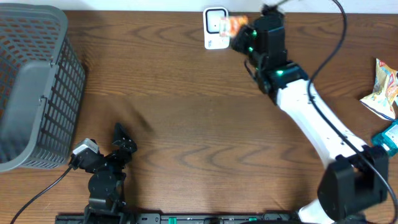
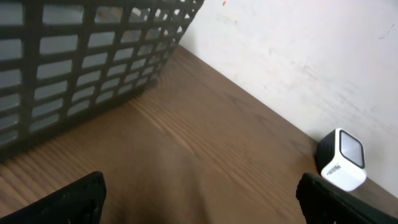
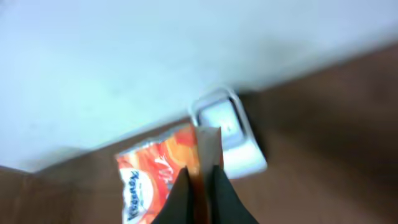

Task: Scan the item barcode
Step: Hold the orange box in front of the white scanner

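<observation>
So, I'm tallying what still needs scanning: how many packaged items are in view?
3. An orange packet pinched in the right claw at the white scanner; a pale packet at the table's right edge; a teal one just below it. The basket may hide more.

"kleenex" brand name on orange packet (image 3: 154, 169), label on scanner (image 2: 342, 159) illegible

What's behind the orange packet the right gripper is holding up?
The white scanner. The packet covers its lower left edge, so that part cannot be seen.
</observation>
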Available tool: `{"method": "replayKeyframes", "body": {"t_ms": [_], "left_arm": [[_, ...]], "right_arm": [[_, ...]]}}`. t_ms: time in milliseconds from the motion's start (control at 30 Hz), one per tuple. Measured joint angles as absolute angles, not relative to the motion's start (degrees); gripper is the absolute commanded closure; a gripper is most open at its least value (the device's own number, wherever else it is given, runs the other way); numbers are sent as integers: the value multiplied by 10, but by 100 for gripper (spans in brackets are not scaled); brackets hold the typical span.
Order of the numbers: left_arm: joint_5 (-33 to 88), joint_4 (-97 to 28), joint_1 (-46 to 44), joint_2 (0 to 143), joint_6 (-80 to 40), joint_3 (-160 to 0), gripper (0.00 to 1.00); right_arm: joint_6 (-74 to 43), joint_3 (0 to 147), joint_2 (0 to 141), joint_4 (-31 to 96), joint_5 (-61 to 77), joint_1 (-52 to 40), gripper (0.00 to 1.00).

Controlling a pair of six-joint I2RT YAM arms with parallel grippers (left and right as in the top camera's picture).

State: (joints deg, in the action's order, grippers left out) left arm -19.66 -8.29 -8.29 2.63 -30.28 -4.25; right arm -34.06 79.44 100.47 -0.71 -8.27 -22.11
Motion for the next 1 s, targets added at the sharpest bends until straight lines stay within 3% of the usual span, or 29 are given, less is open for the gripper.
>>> {"method": "replayKeyframes", "body": {"t_ms": [433,733,900,1000], "left_arm": [[-196,-83,-83,26,-303,-43,2],[-196,-83,-83,27,-303,-43,2],[-196,-83,-83,27,-303,-43,2],[-197,-83,-83,27,-303,-43,2]], "right_arm": [[-65,797,1322,-598,-69,-229,99],[-31,836,1430,-658,-25,-216,99],[-25,839,1403,-712,-18,-216,99],[-13,833,1343,-642,-33,-215,99]]}}
